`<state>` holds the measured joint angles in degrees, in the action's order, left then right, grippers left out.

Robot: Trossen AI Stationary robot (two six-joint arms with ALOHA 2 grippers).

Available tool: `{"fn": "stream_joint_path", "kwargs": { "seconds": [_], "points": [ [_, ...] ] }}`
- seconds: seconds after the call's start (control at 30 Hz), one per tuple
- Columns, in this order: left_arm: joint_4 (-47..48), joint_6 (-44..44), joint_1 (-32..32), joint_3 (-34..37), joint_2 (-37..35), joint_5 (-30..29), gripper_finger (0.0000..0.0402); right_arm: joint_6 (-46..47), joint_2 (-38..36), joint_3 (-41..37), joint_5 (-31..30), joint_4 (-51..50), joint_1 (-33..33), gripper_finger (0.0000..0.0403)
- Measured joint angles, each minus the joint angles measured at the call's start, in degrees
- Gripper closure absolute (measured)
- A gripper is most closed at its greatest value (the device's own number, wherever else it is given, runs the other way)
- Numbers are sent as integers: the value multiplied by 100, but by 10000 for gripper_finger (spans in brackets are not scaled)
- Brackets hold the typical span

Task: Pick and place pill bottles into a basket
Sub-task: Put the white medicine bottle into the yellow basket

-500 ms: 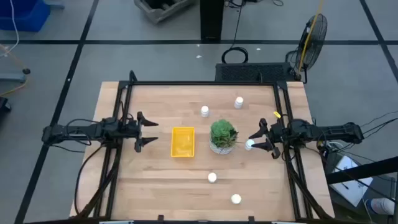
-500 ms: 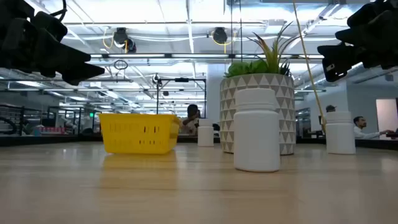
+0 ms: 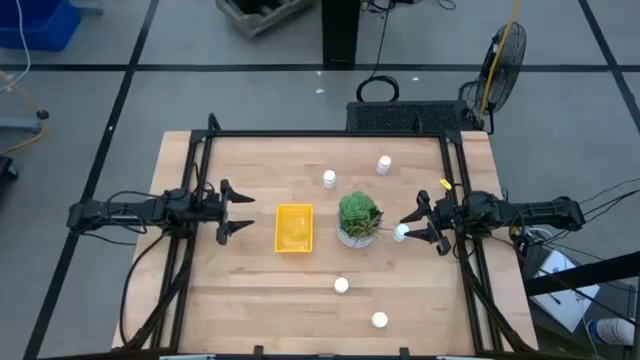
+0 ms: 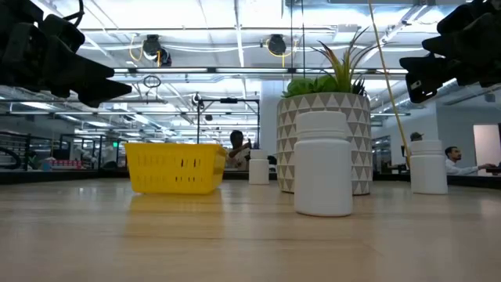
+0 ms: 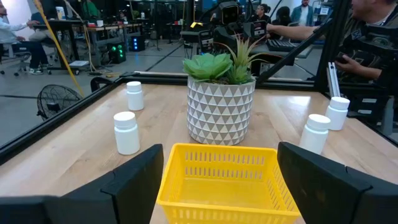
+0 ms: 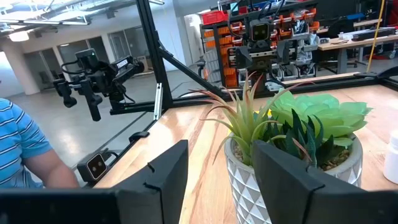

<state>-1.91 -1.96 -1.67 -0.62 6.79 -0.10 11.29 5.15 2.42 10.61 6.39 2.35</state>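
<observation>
We see the wooden desk [image 3: 250, 300] from above, with the yellow basket [image 3: 294, 228] lying left of centre and a green potted plant [image 3: 359, 218] just beside it on its right. Five white pill bottles stand scattered on the desk, none of them inside the basket: one [image 3: 329, 179] behind the basket and plant, another [image 3: 384, 164] further back and to the right, one [image 3: 401, 232] just right of the plant, one [image 3: 341, 286] toward the front edge, and the last [image 3: 379, 320] nearest the front.

The left pincer [image 3: 240, 211] hovers above the desk to the left of the basket, its fingers spread apart and holding nothing; in its wrist view we look past them onto the basket [image 5: 219, 180] and the plant [image 5: 221, 99] beyond. The right pincer [image 3: 413, 227] hangs at the right side, fingers apart, with the bottle beside the plant lying between or just below its tips; we cannot tell whether it touches. In the low view, a bottle [image 4: 322, 163] stands closest, in front of the plant pot [image 4: 356, 141].
</observation>
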Motion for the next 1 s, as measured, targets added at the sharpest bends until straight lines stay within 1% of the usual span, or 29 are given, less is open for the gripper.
{"fn": "stream_joint_path", "kwargs": {
  "seconds": [0.17, 0.5, 0.57, 0.6, 0.73, 0.87, 1.0],
  "points": [
    [0, 0, -1, 0, 1, -1, 76, 2, 0, 4, -2, 0, 0, 234],
    [0, 0, -1, 0, 1, -2, 86, 132, 0, 32, 2, 194, 0, 234],
    [0, 0, 0, 0, 2, -2, 84, 113, -1, 164, 78, -81, -1, 234],
    [0, 0, -2, 0, 1, -1, 83, 63, 21, 261, 154, -388, -2, 234],
    [0, 1, -1, 0, 1, -1, 81, -74, 265, 1037, 189, -1045, 0, 234],
    [4, 0, -2, 0, 1, 0, 86, -190, 865, 1880, 299, -1947, 0, 234],
    [8, 0, -2, 0, 2, 0, 85, -282, 1719, 2933, 303, -2964, 0, 234]
  ]
}}
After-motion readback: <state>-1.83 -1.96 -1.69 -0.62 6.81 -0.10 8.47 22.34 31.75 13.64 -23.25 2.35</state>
